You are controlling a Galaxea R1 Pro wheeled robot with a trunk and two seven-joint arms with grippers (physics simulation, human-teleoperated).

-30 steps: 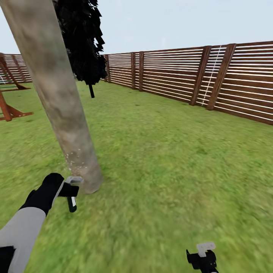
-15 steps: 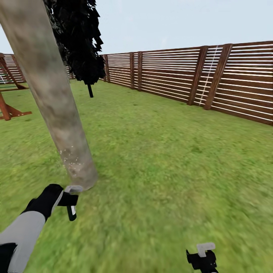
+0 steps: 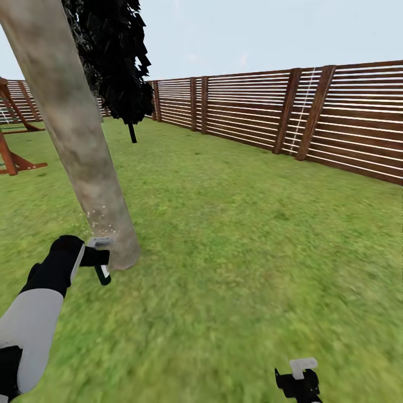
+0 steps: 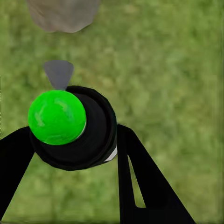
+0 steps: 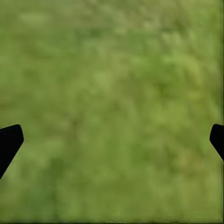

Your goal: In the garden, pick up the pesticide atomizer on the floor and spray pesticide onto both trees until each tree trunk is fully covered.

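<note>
Pesticide atomizer clamped between my left gripper fingers: stubby black body, bright green round cap, pale band at edge, grey nozzle tip aimed at trunk foot. Head view: lower left of frame, just beside tree trunk, pale specks on bark near base. My right gripper spread wide over lawn. Fence upper right.

Lawn: green grass ground of the garden, bounded at the far and right sides by a brown slatted fence. Standing on it: a thick pale mottled tree trunk, leaning; a narrow black tree behind; red-brown play-frame legs at far left.
</note>
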